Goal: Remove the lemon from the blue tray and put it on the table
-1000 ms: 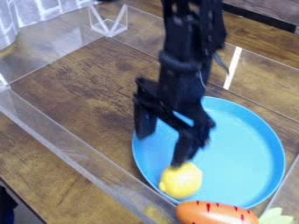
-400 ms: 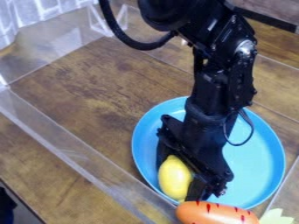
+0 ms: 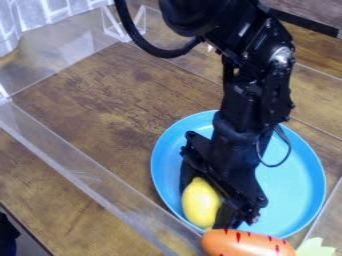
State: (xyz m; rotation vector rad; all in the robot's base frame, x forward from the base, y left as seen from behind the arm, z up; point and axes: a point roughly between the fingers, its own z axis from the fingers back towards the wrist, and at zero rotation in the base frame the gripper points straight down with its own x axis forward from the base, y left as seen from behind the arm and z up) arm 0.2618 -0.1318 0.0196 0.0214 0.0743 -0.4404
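In the camera view we see the lemon lying inside the blue tray, near the tray's front-left rim. The gripper is down over the lemon, its black fingers spread to either side of the fruit; we cannot tell whether they press it. The tray sits on the table, with an orange toy carrot just beyond the tray's front edge.

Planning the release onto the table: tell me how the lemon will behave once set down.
The lemon looks smooth and roundish-oval, so it may roll on the glossy table. It seems rigid, likely keeping its shape under the gripper.
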